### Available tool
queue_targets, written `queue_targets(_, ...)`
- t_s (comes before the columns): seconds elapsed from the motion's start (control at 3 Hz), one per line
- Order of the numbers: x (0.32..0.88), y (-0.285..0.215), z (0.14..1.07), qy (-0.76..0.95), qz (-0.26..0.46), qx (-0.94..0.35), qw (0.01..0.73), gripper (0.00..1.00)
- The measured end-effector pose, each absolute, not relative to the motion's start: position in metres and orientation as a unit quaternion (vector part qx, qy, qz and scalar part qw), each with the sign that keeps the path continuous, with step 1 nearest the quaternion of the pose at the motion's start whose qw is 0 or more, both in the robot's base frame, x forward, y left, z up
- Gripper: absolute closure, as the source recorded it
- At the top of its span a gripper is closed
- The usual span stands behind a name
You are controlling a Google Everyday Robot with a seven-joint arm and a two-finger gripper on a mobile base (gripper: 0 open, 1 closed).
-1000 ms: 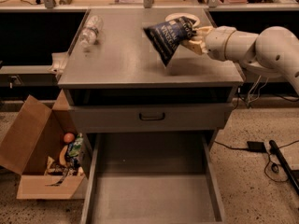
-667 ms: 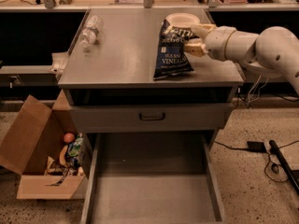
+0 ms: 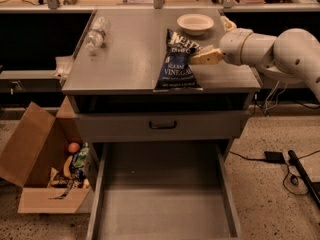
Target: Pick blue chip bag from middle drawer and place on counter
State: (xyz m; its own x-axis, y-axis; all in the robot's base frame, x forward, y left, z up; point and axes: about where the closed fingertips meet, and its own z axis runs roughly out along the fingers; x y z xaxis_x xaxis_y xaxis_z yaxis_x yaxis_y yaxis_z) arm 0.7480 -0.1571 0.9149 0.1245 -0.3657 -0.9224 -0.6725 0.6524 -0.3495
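Observation:
The blue chip bag [image 3: 178, 64] lies flat on the counter [image 3: 130, 59], near its front edge and right of the middle. My gripper [image 3: 207, 49] is just right of the bag, low over the counter. It is open, with one tan finger [image 3: 204, 58] against the bag's right edge and nothing held. The white arm reaches in from the right. The middle drawer [image 3: 165, 204] is pulled out below the counter, and its gray floor is bare.
A white bowl [image 3: 195, 23] sits on the counter behind the bag. A clear plastic bottle [image 3: 96, 33] lies at the counter's back left. A closed drawer front with a black handle [image 3: 162, 125] is under the counter. An open cardboard box [image 3: 45, 159] of items stands on the floor left. Cables [image 3: 275, 157] lie on the floor right.
The bag went from hanging tilted in my gripper above the counter to lying flat on it. My gripper has let go and sits slightly to the bag's right.

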Motion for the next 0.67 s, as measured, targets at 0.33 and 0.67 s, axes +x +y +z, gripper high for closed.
queue_targets(0.33,0.754,-0.159,0.915,0.648,0.119,-0.39,0.643,0.0)
queue_targets(0.67,0.774,-0.164,0.917,0.641,0.111,-0.373,0.661,0.0)
